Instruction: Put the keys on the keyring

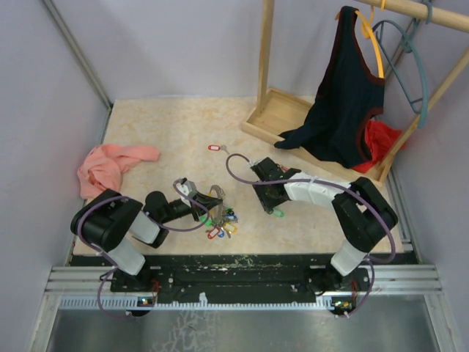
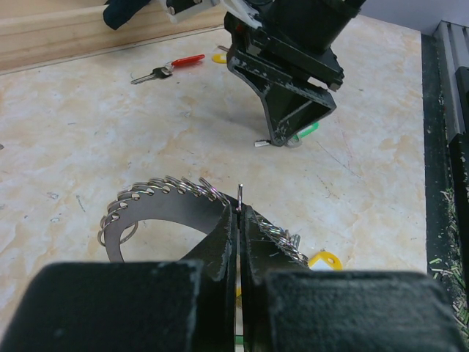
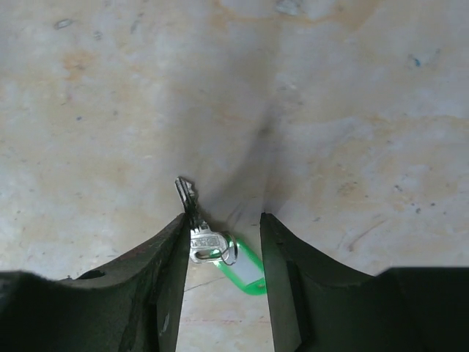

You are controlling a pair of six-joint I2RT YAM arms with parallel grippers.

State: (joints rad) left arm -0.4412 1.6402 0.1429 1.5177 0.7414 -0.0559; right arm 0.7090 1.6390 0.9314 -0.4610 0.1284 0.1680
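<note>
My left gripper is shut on the keyring, holding it just above the table. A bunch of multicoloured tagged keys hangs from the ring. In the left wrist view the closed fingertips pinch the ring, which carries several small split rings. My right gripper is open and low over a silver key with a green tag. The key lies on the table between the fingers and touches the left one. A key with a red tag lies farther back.
A pink cloth lies at the left. A wooden rack at the back right holds a black garment, a teal hanger and a red cloth. A yellow tag lies under the ring.
</note>
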